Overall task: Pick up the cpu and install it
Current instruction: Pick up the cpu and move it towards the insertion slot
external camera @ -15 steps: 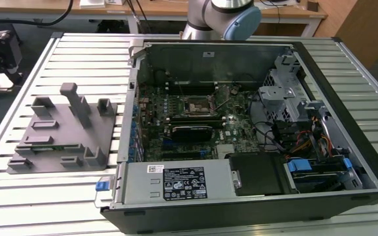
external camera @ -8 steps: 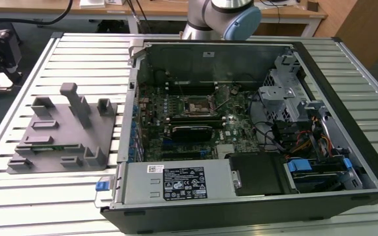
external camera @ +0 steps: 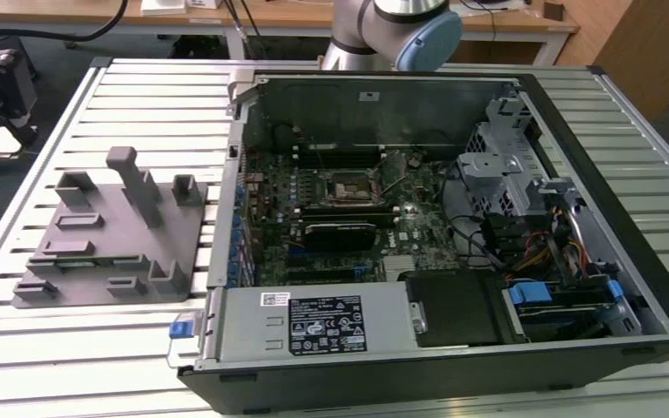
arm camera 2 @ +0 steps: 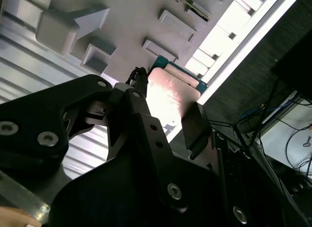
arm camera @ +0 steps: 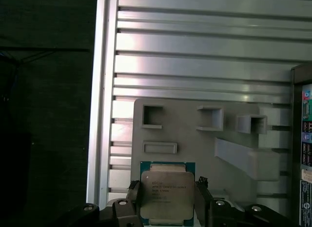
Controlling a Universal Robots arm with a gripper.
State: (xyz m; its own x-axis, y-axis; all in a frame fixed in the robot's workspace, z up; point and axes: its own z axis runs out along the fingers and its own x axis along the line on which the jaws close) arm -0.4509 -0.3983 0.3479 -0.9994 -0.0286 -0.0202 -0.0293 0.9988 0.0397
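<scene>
In both wrist views the cpu [arm camera: 167, 193] [arm camera 2: 170, 97], a small square chip with a pale silvery top and green edge, sits between the two black fingers of my gripper [arm camera: 168, 190] [arm camera 2: 168, 102]. One finger [arm camera: 134, 193] presses on one side of the chip, and the other finger presses on the opposite side. Behind the chip lies the grey plastic fixture [arm camera: 195, 139] [external camera: 114, 235] with its pockets and posts. The chip looks raised off the fixture. The motherboard socket [external camera: 347, 185] lies inside the open computer case [external camera: 613, 226].
The fixture rests on a slatted metal table [external camera: 32, 348] at the exterior view's left, beside the case. Upright posts [external camera: 137, 187] stick up from it. The arm's base [external camera: 387, 30] stands behind the case. A black heatsink block [external camera: 337, 233] and cables crowd the board.
</scene>
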